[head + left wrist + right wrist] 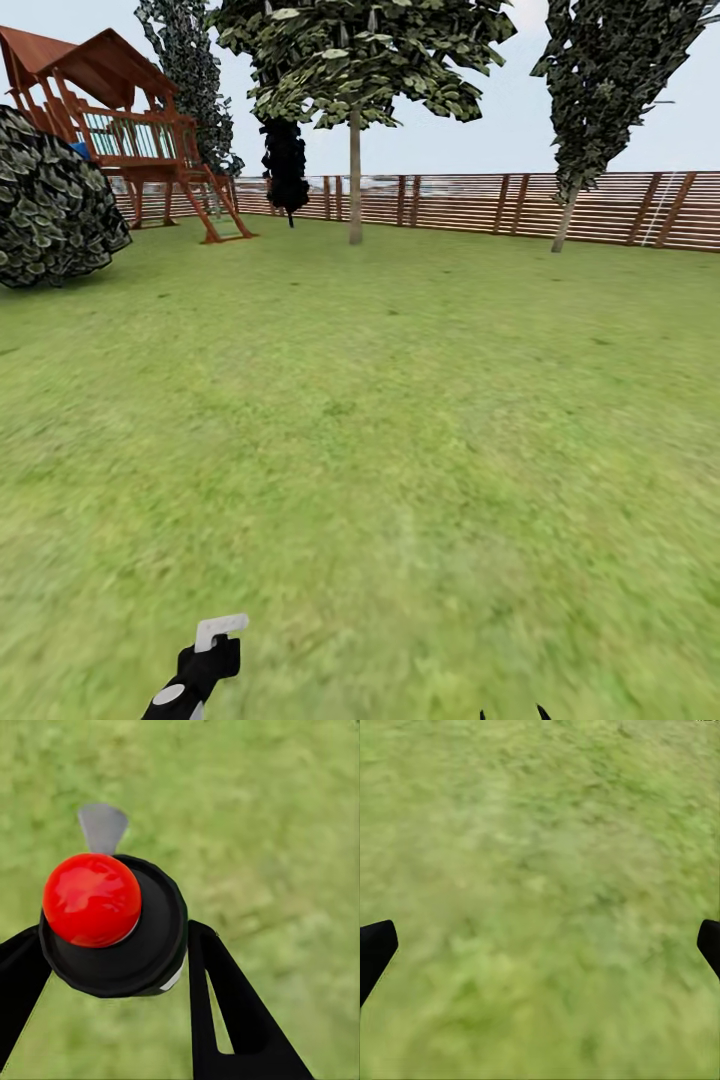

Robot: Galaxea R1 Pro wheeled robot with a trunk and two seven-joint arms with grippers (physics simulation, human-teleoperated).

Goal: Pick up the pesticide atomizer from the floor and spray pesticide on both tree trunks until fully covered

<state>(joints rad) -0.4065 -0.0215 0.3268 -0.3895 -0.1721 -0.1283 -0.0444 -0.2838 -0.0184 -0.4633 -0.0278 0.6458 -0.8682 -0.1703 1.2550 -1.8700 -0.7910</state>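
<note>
My left gripper (203,668) is low at the near left of the head view, shut on the pesticide atomizer (212,650), a small dark sprayer with a white nozzle pointing forward. In the left wrist view the atomizer (112,926) shows a round black body and a red knob, clamped between the two black fingers (225,997), above grass. Two trees stand far ahead by the fence: one trunk (355,180) at centre, another leaning trunk (565,222) to the right. Only the tips of my right gripper (512,714) show at the bottom edge. In its wrist view the right gripper (540,945) is open over bare lawn.
A wide green lawn (400,420) stretches to a brown slat fence (480,205). At the far left stand a wooden play structure (130,130) and a large round bush (50,200). A dark shrub-like shape (286,165) hangs near the central tree.
</note>
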